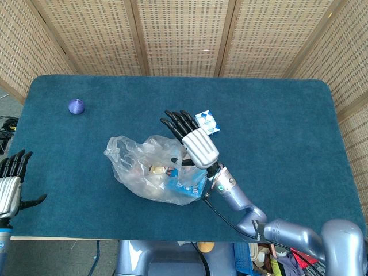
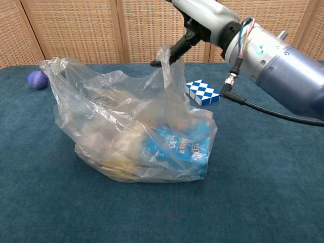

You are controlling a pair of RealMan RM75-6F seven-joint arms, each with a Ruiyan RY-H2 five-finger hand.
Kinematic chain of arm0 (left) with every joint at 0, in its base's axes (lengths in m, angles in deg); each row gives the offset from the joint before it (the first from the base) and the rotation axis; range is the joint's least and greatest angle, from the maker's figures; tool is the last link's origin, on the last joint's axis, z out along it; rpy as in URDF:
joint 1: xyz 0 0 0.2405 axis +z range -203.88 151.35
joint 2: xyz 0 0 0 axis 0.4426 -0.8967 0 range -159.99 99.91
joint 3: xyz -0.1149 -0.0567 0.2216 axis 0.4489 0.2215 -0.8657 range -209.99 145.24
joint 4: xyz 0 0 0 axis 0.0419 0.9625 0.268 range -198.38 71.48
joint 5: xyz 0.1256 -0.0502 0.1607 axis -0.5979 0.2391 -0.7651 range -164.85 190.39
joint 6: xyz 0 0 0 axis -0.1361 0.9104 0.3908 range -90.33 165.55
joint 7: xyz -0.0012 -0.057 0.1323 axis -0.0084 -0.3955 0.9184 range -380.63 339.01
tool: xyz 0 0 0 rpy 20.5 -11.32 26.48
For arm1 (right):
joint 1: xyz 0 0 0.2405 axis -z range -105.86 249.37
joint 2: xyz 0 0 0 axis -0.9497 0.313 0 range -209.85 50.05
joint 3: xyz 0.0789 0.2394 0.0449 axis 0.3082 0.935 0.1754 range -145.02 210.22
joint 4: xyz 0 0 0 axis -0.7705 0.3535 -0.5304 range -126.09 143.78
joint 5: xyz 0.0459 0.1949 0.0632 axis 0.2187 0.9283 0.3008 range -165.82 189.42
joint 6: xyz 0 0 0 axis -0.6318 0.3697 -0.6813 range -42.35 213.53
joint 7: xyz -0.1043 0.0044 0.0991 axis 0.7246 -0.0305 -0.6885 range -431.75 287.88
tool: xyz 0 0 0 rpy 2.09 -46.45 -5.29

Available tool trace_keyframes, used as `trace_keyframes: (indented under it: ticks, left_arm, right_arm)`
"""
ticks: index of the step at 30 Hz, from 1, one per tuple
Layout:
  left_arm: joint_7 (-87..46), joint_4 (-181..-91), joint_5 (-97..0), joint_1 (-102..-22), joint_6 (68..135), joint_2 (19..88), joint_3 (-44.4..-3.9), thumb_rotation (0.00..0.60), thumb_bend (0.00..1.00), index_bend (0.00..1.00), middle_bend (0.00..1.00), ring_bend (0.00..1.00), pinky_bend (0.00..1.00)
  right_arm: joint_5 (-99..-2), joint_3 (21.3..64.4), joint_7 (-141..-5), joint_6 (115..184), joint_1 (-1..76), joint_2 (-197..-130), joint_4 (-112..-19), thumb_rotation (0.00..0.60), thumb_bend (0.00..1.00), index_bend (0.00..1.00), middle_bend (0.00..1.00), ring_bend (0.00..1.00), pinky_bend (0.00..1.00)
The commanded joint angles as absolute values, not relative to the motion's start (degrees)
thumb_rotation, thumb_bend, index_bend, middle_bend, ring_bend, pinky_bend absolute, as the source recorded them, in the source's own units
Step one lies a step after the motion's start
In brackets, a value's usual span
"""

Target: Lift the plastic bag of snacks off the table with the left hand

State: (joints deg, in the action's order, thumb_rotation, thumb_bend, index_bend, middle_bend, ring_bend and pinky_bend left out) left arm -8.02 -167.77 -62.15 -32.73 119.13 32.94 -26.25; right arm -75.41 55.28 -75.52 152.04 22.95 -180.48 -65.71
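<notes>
**Wrong hand at the bag, and a thin loop to trust**

The blue table (image 1: 276,115) gives plenty of room, so nothing is likely to fall off the edge. The trouble sits in the middle.

The plastic bag (image 1: 152,172) lies slumped on the cloth, left of centre, full and not yet lifted. Its film is slack and crumpled. If it is pulled up by one loop alone, I'd expect it to tip and let the snacks slide toward the open mouth.

The right hand (image 1: 192,141) hangs over the bag's right side with its fingers stretched out and spread. In the chest view its thumb (image 2: 167,55) is against the raised bag handle (image 2: 171,71). I cannot tell whether it has the film pinched or is only brushing it. Either way, a lift from this side would miss what the task asks.

The left hand (image 1: 10,187), the one meant to lift, waits at the near left edge, well apart from the bag, with its fingers apart and nothing in them. It has a long reach to make, and the far loop may be hard to catch.

The blue snack packet (image 2: 177,147) weighs down the bag's right end, so the load could swing.

The blue-and-white puzzle (image 1: 207,122) is just beside the right hand's fingers and could be knocked. The purple ball (image 1: 76,106) is far off and safe.
</notes>
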Motion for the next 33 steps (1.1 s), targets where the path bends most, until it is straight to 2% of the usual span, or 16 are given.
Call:
trace_keyframes:
  ticks: [1,8,15,18,21,25,33]
  left_arm:
    - [-8.07,-167.64,-61.71,-32.91,118.92,32.96,-26.14,0.6,0.15,0.0,0.0,0.0,0.0]
    - [-8.62,-167.62,-61.16,-33.26,118.22,32.76,-26.2,0.6,0.15,0.0,0.0,0.0,0.0]
    - [-8.41,-167.96,-61.38,-33.36,118.47,32.76,-26.41,0.6,0.15,0.0,0.0,0.0,0.0]
    - [-8.29,-167.98,-61.43,-33.35,118.59,32.78,-26.53,0.6,0.15,0.0,0.0,0.0,0.0]
    - [-8.31,-168.0,-61.49,-33.4,118.58,32.82,-26.66,0.6,0.15,0.0,0.0,0.0,0.0]
    - [-8.64,-167.94,-61.58,-33.49,118.47,32.76,-26.72,0.6,0.15,0.0,0.0,0.0,0.0]
    - [-12.95,-168.48,-63.1,-34.93,115.35,31.52,-27.06,0.6,0.15,0.0,0.0,0.0,0.0]
  right_arm:
    - [-73.39,56.79,-77.46,152.9,21.71,-181.99,-65.07,0.6,0.0,0.0,0.0,0.0,0.0]
    - [-72.41,57.78,-80.19,154.59,21.17,-181.59,-64.22,0.6,0.01,0.02,0.04,0.0,0.0]
    - [-71.76,57.53,-81.3,155.34,20.88,-180.91,-63.44,0.6,0.15,0.03,0.05,0.0,0.0]
    - [-71.75,57.1,-81.88,155.9,20.79,-181.16,-63.21,0.6,0.28,0.04,0.06,0.0,0.0]
    - [-72.83,56.31,-82.76,157.32,20.8,-181.33,-62.87,0.6,0.48,0.04,0.07,0.0,0.0]
    - [-74.31,55.44,-83.68,158.91,20.8,-181.15,-62.33,0.6,0.66,0.05,0.08,0.0,0.0]
    - [-75.76,53.76,-83.96,159.81,21.08,-179.06,-63.68,0.6,0.78,0.05,0.09,0.0,0.0]
